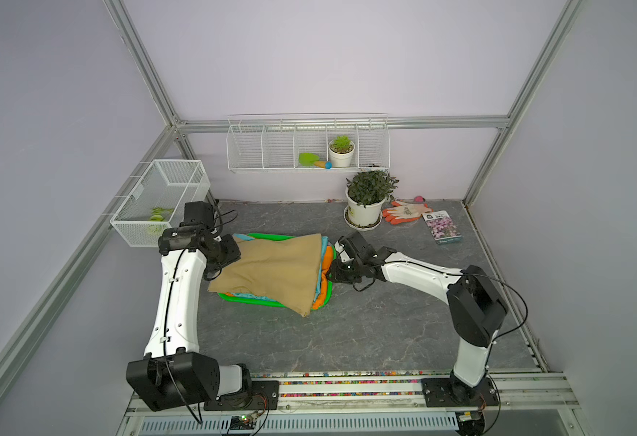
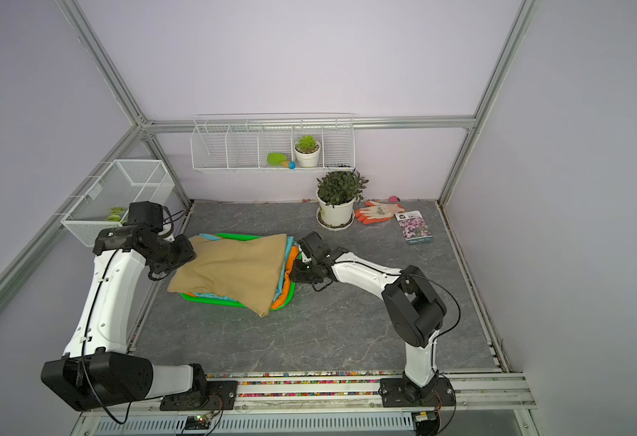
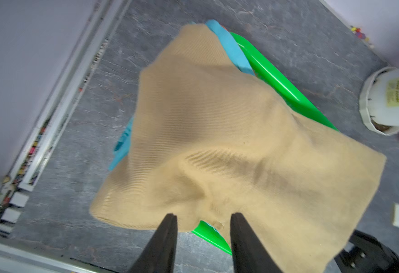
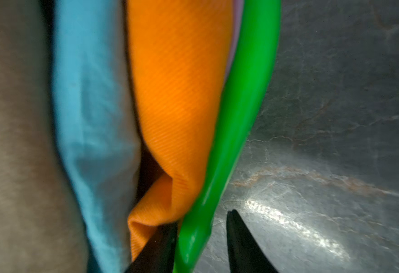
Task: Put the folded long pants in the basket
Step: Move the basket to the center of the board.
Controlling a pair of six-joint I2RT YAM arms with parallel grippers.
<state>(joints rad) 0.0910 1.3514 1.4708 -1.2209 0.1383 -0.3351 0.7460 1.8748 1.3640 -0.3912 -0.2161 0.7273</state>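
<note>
Two arms, left arm (image 1: 177,302) and right arm (image 1: 419,270), in glossy white curved shells. Boxy black joint housings (image 1: 173,379) at shoulders, elbows and wrists. Thin black cables (image 1: 170,294) looped loosely along each, from housing to housing. Flat black base plates (image 1: 460,392), bolted down. Slim, tapered, matte black fingers (image 3: 163,241), two apiece, on left gripper (image 3: 203,215) and right gripper (image 4: 202,218).

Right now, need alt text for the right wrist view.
The right end effector straddles the green basket rim, one black finger inside against the orange pants, one outside over the grey marbled tabletop. Beyond the orange lie the teal pants and tan pants, blurred.
</note>
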